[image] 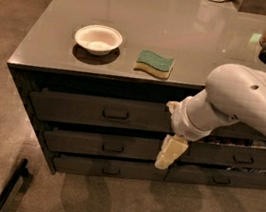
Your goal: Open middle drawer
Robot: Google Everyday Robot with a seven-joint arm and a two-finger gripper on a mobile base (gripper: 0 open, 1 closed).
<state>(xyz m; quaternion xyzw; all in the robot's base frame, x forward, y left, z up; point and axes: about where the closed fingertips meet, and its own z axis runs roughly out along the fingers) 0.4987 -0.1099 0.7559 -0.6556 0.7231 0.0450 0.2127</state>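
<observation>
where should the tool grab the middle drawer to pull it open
By its small centre handle, coming straight in from the front: it is the only protrusion on the flat middle drawer front. The tool hangs to its right.

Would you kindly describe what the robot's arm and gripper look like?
The arm is a smooth, rounded white shell with a few small dark holes, narrowing to a ringed white wrist. The gripper, in front of the middle drawer, is pale cream and blocky. No cables or markings show.
</observation>
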